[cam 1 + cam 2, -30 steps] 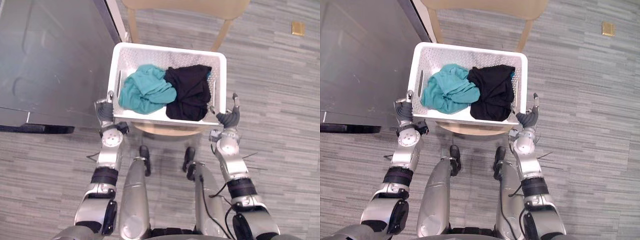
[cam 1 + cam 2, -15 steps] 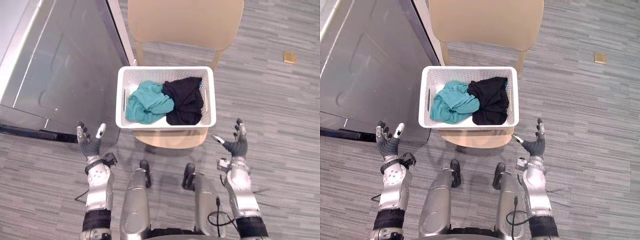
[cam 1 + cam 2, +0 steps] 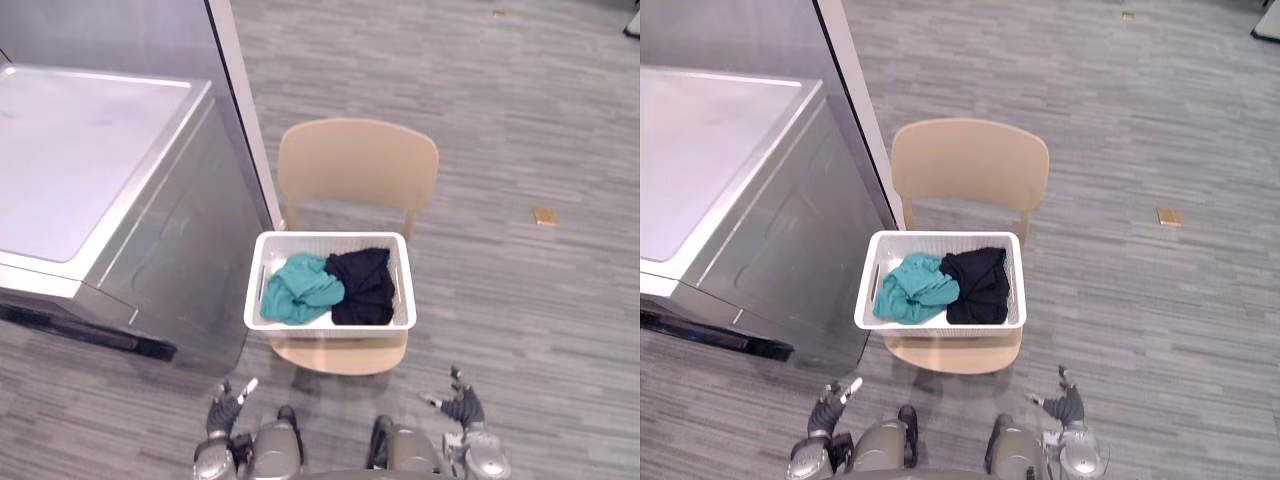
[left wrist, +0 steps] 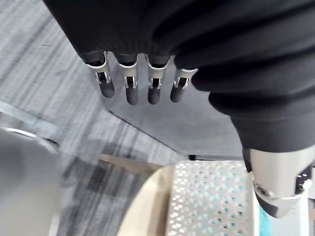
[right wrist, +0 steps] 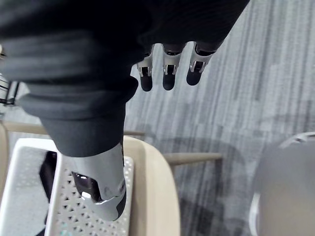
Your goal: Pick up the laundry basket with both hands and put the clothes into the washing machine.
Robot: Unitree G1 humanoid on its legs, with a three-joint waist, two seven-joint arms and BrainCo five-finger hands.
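Left hand (image 3: pixel 223 408) and right hand (image 3: pixel 463 407) have withdrawn from the laundry basket (image 3: pixel 300 327), fingers spread.

White perforated basket (image 3: pixel 330 323); teal garment (image 3: pixel 300 288), black garment (image 3: pixel 362 285); beige chair (image 3: pixel 357 170); grey striped floor (image 3: pixel 520 130).

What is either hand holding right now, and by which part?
Nothing: the left hand and right hand are both open, apart from the laundry basket on the chair.
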